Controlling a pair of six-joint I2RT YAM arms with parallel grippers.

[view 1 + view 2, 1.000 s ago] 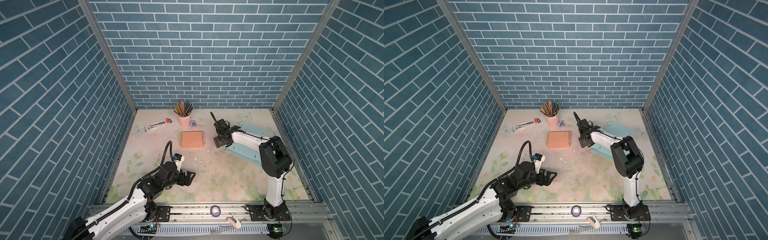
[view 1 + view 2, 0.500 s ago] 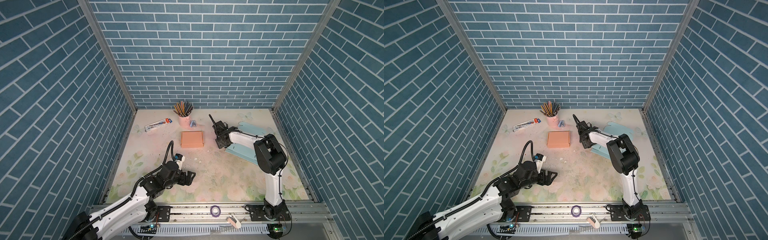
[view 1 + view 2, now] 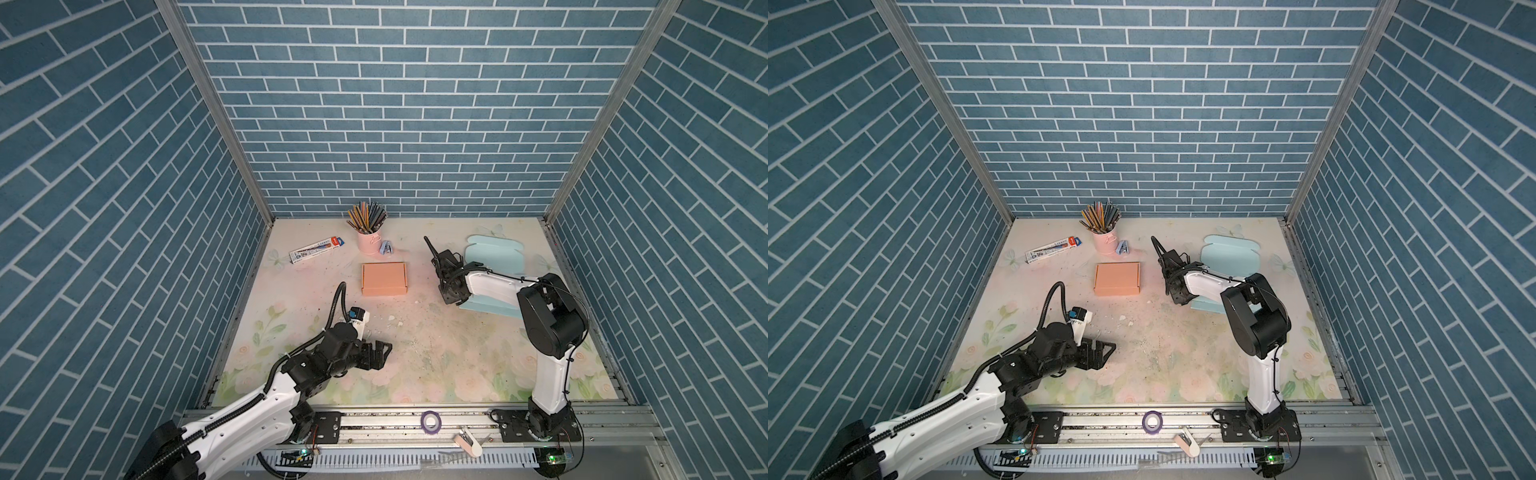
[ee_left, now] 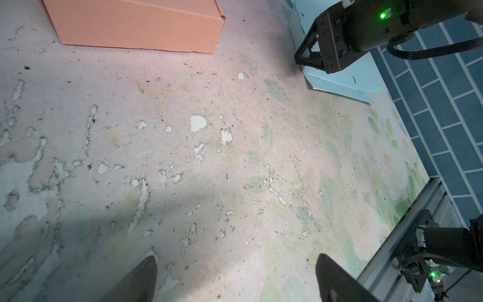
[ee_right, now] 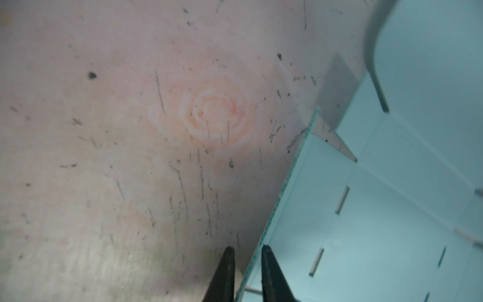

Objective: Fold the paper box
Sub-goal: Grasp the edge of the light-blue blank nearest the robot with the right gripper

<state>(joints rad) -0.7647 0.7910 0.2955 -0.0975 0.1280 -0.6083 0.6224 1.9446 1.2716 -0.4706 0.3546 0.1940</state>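
Light blue die-cut cardboard box blank lies unfolded on the right side of the worn floral table mat, between the right arm and the back wall. In both top views it reads as a smooth, matte sheet with rounded flaps. Only the right wrist view shows its creases, short slots and thin corrugated edge, and that this edge stands slightly off the mat with a shadow beneath. The right gripper has its jaws drawn close together, with that raised edge passing between the two black tapered fingertips; the top views hide this contact behind the wrist. A closed salmon-orange rectangular cardboard box sits near mat centre, well apart from the blank; the left wrist view shows its plain side wall. The left gripper hangs above the chipped, speckled mat with jaws spread wide, holding and touching nothing.
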